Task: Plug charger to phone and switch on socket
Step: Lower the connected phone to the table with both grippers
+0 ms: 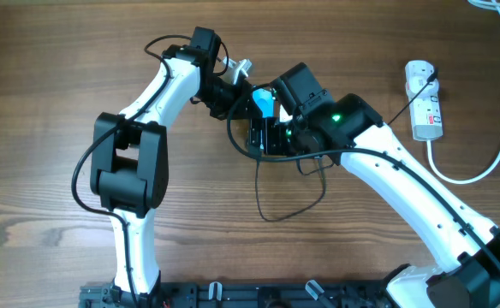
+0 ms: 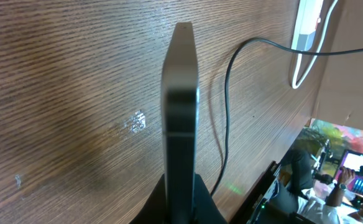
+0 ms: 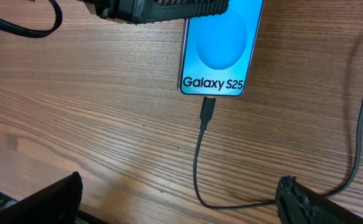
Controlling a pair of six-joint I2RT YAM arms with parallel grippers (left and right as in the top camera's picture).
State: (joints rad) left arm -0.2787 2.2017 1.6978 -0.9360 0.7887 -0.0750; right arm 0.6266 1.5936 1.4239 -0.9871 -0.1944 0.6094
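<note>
Right tool [image 3: 180,186] spread wide. Ahead of it, left tool [image 3: 163,7] pinches a cyan-screened "Galaxy" smartphone [image 3: 222,46]; a thin black cable's connector [image 3: 207,112] touches its near edge. Brown wood-grain surface [image 3: 76,112].

Table [image 3: 76,112] of brown wood grain, matt, finely ridged. Phone [image 3: 222,46] with smooth, glossy glass screen; edge in the left wrist view satin grey, metal by the look. Charger [image 3: 197,162] in thin matt black rubbery sheath, connector [image 3: 207,113] of black plastic. Socket [image 1: 424,101] of smooth white plastic, faintly shiny.
</note>
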